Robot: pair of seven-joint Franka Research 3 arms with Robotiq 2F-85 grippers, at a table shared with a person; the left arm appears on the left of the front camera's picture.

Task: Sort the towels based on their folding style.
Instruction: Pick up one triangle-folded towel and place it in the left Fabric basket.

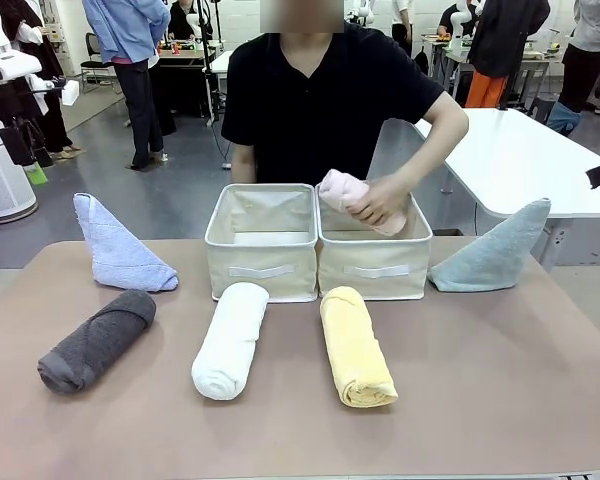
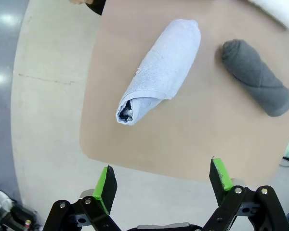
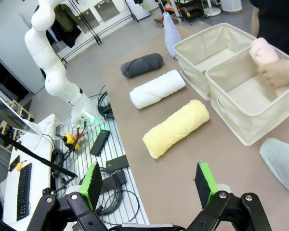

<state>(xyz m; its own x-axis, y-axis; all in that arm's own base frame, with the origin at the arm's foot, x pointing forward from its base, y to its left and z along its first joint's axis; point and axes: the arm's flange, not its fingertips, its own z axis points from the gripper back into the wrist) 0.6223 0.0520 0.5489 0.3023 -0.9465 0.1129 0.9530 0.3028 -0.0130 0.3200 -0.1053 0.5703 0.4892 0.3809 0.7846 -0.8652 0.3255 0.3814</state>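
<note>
Both of your grippers stand wide apart and carry nothing. Your left gripper [image 2: 161,164] looks down on a corner of the table [image 2: 192,139], where the lavender-blue towel [image 2: 159,72] and the dark grey roll [image 2: 255,77] lie near each other without touching. Your right gripper [image 3: 148,164] hangs off the table's right side, well apart from the yellow roll [image 3: 176,127]. From the front, two beige bins sit side by side in the middle, touching: the white roll [image 1: 230,340] lies in front of the left bin [image 1: 262,265], its far end at the bin's front wall, and the yellow roll lies in front of the right bin [image 1: 375,265]. The person's hand [image 1: 382,200] grips the pink roll [image 1: 338,188], tilted over the back of the right bin (whether it touches the bin's floor you cannot tell). The teal-grey fold [image 1: 495,250] leans just beside that bin on its right.
</note>
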